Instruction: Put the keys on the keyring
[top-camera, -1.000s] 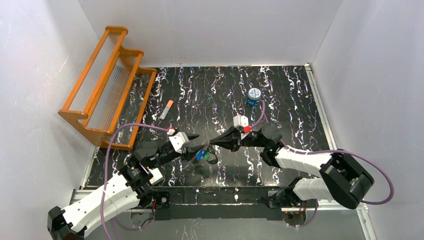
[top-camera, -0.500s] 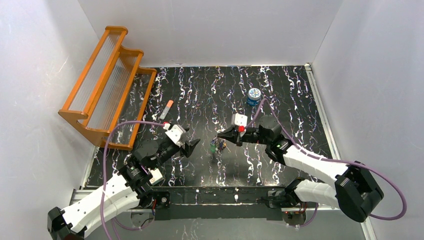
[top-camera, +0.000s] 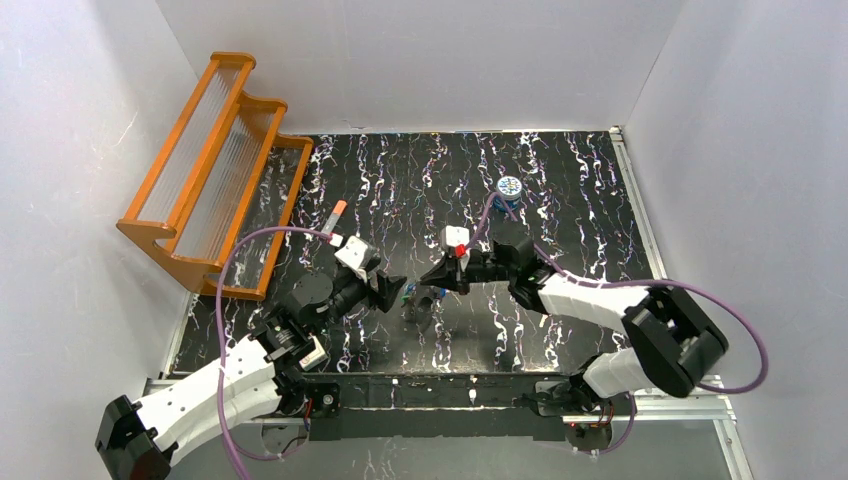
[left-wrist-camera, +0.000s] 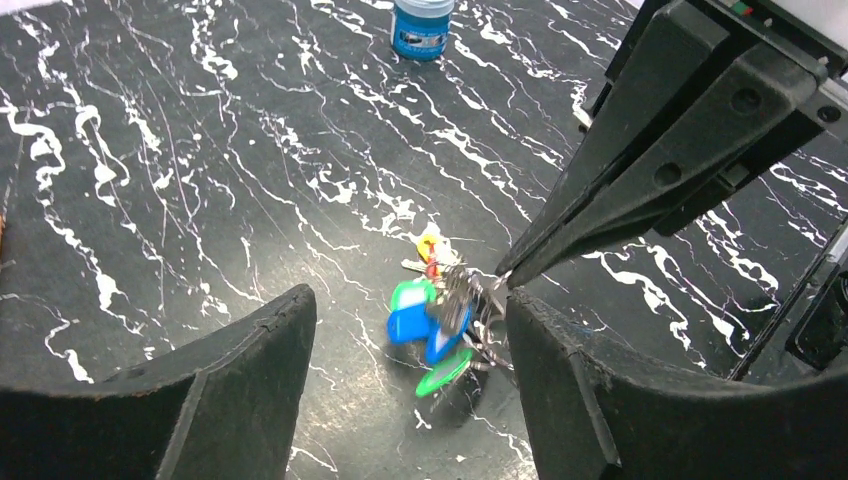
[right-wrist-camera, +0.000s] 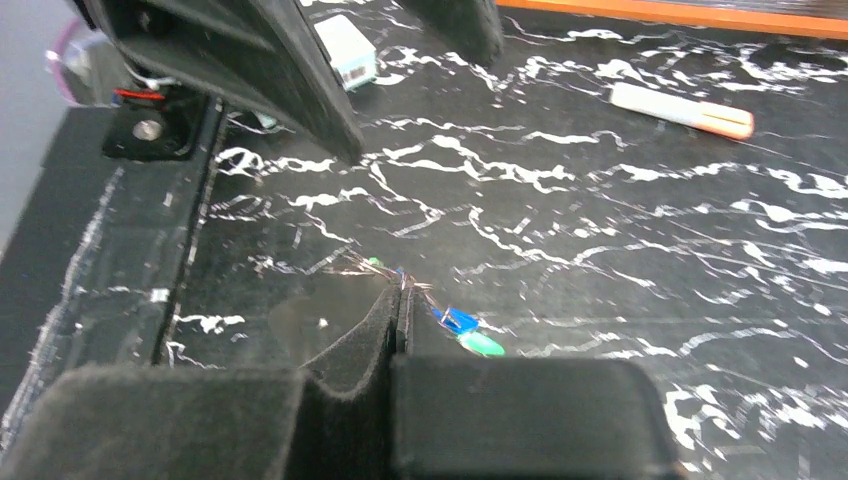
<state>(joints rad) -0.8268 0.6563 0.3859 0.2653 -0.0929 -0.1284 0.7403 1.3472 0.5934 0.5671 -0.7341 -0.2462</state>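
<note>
Nearly done, but the ring is unconfirmed

Your right gripper (left-wrist-camera: 506, 276) has its fingers pressed together on the metal end of the keys (left-wrist-camera: 428, 325). They hang as one bunch at the near middle of the table (top-camera: 560, 170), with green, blue and yellow heads and a trace of red clustered together. Your left gripper (top-camera: 393, 291) stands spread and empty just left of that bunch. No loose key shows elsewhere, so the gathering looks finished. What you cannot confirm is the keyring: no pale loop stands out in the tangle of metal, so it is unclear whether every key is threaded. The blue tin (top-camera: 509, 190) and the orange-tipped tube (top-camera: 334, 216) sit well apart on the far side. What seems left is to check the threading, then set the bunch down.
</note>
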